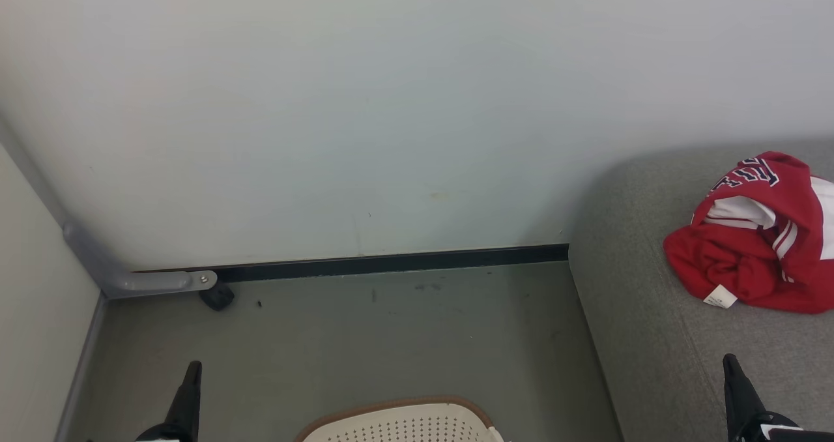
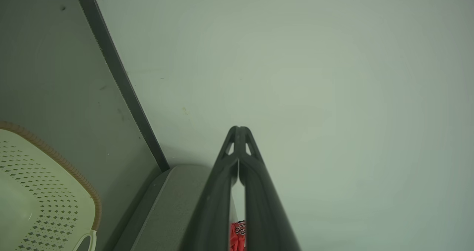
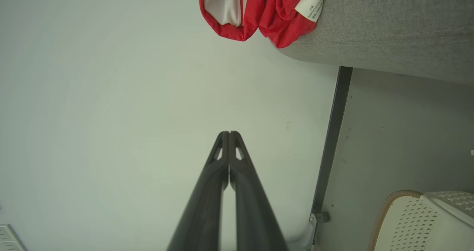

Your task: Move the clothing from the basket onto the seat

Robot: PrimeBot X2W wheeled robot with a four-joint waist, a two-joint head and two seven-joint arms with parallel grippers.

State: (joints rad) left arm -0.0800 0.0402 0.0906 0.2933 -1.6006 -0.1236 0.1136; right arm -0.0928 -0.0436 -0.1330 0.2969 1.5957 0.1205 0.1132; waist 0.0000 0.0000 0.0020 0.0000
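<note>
The red clothing (image 1: 756,240) lies crumpled on the grey seat (image 1: 651,338) at the right, with white panels, navy lettering and a small white tag; it also tops the right wrist view as clothing (image 3: 259,10). The cream basket (image 1: 404,422) with a brown rim stands on the floor at the bottom centre; only its far wall shows. My left gripper (image 1: 193,367) rises at the lower left, shut and holding nothing, tips together (image 2: 239,128). My right gripper (image 1: 730,361) stands shut over the seat's front, below the clothing, tips together (image 3: 229,133).
A pale wall (image 1: 365,116) faces me, with a dark skirting strip (image 1: 391,263) along the floor. A grey metal bracket (image 1: 143,279) and a small black foot (image 1: 218,296) sit in the left corner. Grey floor (image 1: 365,338) lies between wall, basket and seat.
</note>
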